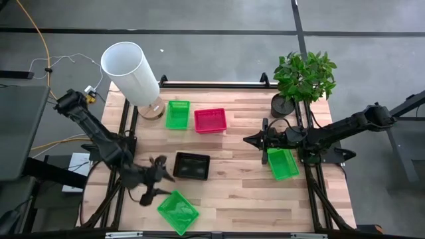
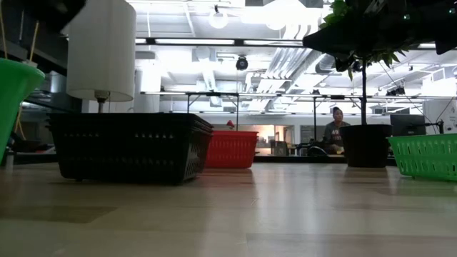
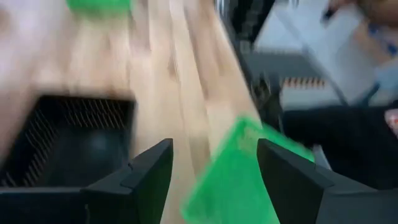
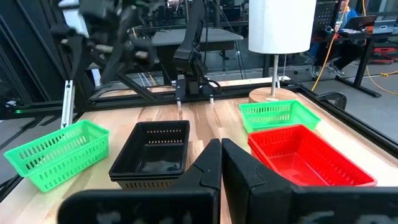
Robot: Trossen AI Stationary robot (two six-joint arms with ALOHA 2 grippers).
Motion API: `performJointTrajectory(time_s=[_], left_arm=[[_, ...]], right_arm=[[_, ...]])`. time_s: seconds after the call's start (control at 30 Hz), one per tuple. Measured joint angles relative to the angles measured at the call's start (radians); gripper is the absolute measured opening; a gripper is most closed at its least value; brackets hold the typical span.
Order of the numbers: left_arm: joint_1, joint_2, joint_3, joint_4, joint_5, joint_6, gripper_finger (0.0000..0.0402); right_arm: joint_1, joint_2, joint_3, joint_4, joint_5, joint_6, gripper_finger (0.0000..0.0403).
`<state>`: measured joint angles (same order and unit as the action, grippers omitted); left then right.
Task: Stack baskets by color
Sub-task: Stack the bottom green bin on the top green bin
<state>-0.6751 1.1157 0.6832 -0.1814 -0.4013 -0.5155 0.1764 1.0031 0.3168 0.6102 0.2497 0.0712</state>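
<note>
My left gripper [image 1: 158,180] [image 3: 214,168] hangs open above the table's near left part, holding nothing. Just beyond its fingers a green basket [image 1: 178,211] [image 3: 239,168] lies on the table near the front edge, turned askew. A black basket [image 1: 192,166] [image 4: 152,149] sits mid-table, a second rim showing under it. At the far side a green basket [image 1: 177,114] [image 4: 277,115] and a pink-red basket [image 1: 210,120] [image 4: 308,155] stand side by side. Another green basket [image 1: 282,163] lies at the right, under my right arm. My right gripper [image 1: 251,140] [image 4: 221,158] is shut and holds nothing.
A tall white cylinder [image 1: 131,70] on a round wooden foot stands at the far left corner. A potted green plant [image 1: 302,79] stands at the far right corner. Bare wood lies between the black basket and the right green basket. A person sits in the room behind.
</note>
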Motion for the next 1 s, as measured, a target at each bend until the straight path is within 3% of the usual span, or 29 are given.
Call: performJointTrajectory(time_s=[0.13, 0.4, 0.7, 1.0], left_arm=[[-0.060, 0.116, 0.057, -0.134, 0.004, -0.197, 0.0223], [-0.082, 0.305, 0.058, -0.145, 0.011, -0.494, 0.0223], [-0.077, 0.429, 0.058, -0.096, 0.107, -0.559, 0.0223], [-0.077, 0.466, 0.058, -0.086, 0.114, -0.600, 0.0209]], right_arm=[[0.000, 0.000, 0.000, 0.000, 0.003, -0.001, 0.0000], [0.000, 0.000, 0.000, -0.002, 0.004, -0.020, 0.0000], [0.000, 0.000, 0.000, -0.004, 0.012, -0.026, 0.0000], [0.000, 0.000, 0.000, -0.003, 0.048, -0.022, 0.0000]])
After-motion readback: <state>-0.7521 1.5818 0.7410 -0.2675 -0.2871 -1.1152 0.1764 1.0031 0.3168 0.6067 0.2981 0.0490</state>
